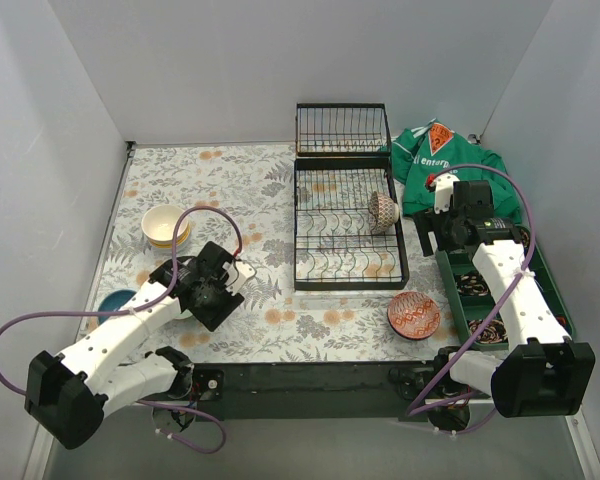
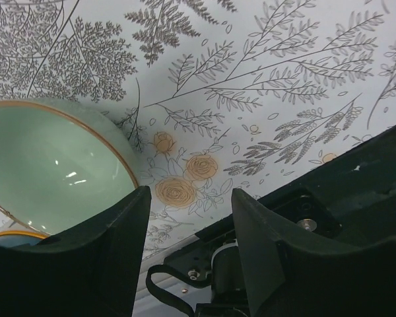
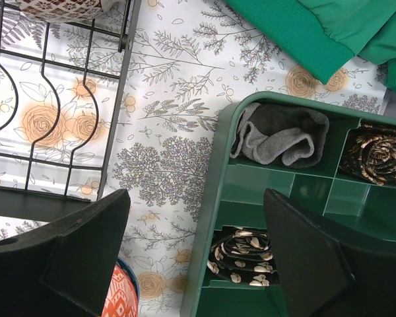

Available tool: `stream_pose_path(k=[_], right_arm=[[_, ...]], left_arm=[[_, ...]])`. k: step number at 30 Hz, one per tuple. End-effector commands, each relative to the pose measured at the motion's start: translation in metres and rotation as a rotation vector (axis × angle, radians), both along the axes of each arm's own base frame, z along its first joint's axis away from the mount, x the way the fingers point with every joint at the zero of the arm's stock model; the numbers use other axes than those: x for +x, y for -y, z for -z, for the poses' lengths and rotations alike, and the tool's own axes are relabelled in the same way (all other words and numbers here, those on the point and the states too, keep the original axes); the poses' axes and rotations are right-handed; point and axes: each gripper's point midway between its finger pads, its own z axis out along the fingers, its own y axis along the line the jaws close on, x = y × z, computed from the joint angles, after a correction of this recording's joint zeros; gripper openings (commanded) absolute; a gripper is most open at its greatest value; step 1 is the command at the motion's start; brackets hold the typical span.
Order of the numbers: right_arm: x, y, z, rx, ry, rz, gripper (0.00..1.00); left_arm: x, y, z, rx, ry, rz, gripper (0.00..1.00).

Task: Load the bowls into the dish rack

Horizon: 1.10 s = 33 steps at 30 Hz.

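Left hand [image 2: 188, 247]: I hold it part open beside the mint bowl [image 2: 53, 165], to straddle its rim.
Right hand [image 3: 195, 251]: wide, empty, between dish rack [image 1: 350, 225] and right edge.

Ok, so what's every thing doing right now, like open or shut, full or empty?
Left gripper, part open, holding nothing.
Right gripper, open, holding nothing.
Dish rack, holds one bowl.
Patterned bowl, on edge in the rack.
Red bowl, upright on the table.
Mint bowl, upright, not gripped.
Cream bowl, upright, stacked on a yellow one.
Blue bowl, upright on the table.
Green tray, rolled fabrics in compartments.
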Motion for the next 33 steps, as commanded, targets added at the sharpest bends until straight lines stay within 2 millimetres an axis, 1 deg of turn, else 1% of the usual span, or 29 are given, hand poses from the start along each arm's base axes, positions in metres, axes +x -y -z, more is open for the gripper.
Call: stream_pose_path(k=[1,5,9,16,18,19,23,29,32,33], right_arm=[[-0.001,-0.003,-0.012,0.024,0.042,-0.005,0.90],[-0.006,-0.003,-0.009,0.024,0.034,-0.006,0.90],[-0.009,-0.005,-0.004,0.035,0.025,-0.009,0.90],[-0.009,-0.005,-0.005,0.037,0.028,-0.009,0.90],[-0.009,-0.006,-0.005,0.044,0.029,-0.011,0.90],[-0.009,-0.006,-0.005,0.044,0.029,-0.011,0.90],[-0.013,-0.007,-0.002,0.047,0.023,-0.011,0.90],[-0.016,-0.008,0.001,0.055,0.013,-0.014,0.89],[-0.017,-0.008,0.004,0.055,0.000,-0.017,0.89],[-0.017,-0.009,0.004,0.056,0.000,-0.022,0.89]], left_arm=[[0.008,-0.016,-0.001,0.049,0.058,-0.034,0.50],[0.011,-0.019,-0.003,0.059,0.078,-0.040,0.50],[0.011,-0.030,0.007,0.098,0.091,-0.062,0.51],[0.015,-0.033,0.022,0.115,0.078,-0.074,0.51],[0.018,-0.033,0.023,0.113,0.087,-0.069,0.48],[0.018,-0.033,0.024,0.117,0.086,-0.063,0.43],[0.021,-0.036,0.028,0.137,0.096,-0.053,0.28],[0.027,-0.036,0.029,0.145,0.122,-0.040,0.27],[0.025,-0.036,0.032,0.147,0.109,-0.031,0.23],[0.023,-0.036,0.032,0.146,0.096,-0.028,0.17]])
